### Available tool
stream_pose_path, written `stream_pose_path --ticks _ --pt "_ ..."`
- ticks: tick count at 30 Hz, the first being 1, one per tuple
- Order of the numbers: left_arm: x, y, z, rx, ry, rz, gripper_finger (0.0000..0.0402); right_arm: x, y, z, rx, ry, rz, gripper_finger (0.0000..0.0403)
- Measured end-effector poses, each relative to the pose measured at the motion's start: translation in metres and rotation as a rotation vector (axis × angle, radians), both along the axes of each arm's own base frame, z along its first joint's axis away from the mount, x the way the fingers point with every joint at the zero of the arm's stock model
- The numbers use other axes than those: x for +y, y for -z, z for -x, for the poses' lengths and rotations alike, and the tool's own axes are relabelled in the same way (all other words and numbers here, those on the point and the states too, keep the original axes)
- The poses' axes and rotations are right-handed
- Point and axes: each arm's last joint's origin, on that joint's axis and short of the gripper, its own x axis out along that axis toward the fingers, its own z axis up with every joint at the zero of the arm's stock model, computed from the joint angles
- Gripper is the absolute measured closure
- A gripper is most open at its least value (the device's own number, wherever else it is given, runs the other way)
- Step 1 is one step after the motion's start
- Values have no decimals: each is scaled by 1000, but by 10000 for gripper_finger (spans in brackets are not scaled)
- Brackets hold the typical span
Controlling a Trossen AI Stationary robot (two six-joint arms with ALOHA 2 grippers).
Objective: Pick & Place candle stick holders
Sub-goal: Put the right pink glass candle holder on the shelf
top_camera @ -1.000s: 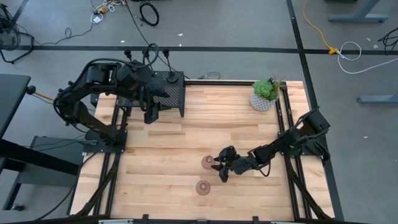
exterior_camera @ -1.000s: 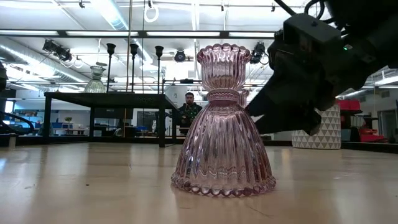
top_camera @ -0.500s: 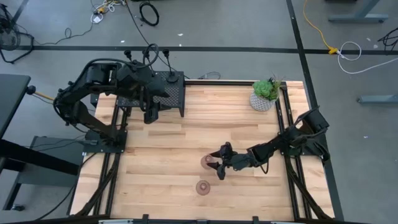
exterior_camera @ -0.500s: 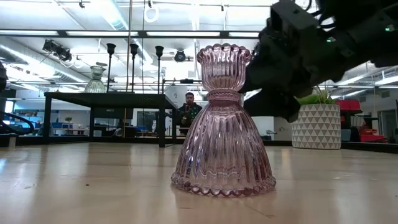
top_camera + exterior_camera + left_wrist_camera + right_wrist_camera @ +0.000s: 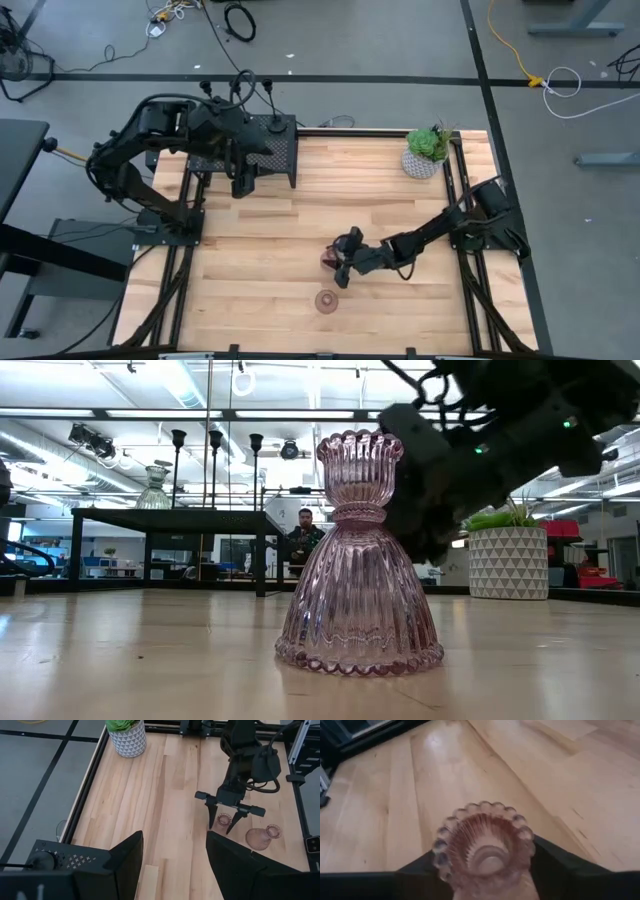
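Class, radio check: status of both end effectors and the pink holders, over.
Right end effector open, straddling a pink holder, not yet closed. Left end effector open over the mesh box. Second pink holder stands clear. Nothing blocking.

bench: pale wood planks [image 5: 260,250], black frame rails down both sides from where I'm watching
back left corner: black mesh box [image 5: 262,148] standing on the bench
back right corner: green plant in a white patterned pot [image 5: 427,152]
middle: one pinkish glass holder [image 5: 328,259], upright on the wood
nearer the front edge: second pinkish glass holder [image 5: 326,300], also upright, close to the first but not touching
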Motion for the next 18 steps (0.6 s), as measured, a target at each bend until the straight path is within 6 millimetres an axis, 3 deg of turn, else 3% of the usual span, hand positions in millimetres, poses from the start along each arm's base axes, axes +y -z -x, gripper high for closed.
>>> stream_pose_path --ticks 6,14,18 --pt "0 1 1 13 0 1 181 -2 -8 -11 -16 -8 3 285" --pt "0 1 1 15 0 1 181 -4 -24 -29 60 -27 -5 286" --pt "0 1 1 15 0 1 181 -5 -52 -42 95 -57 30 286"
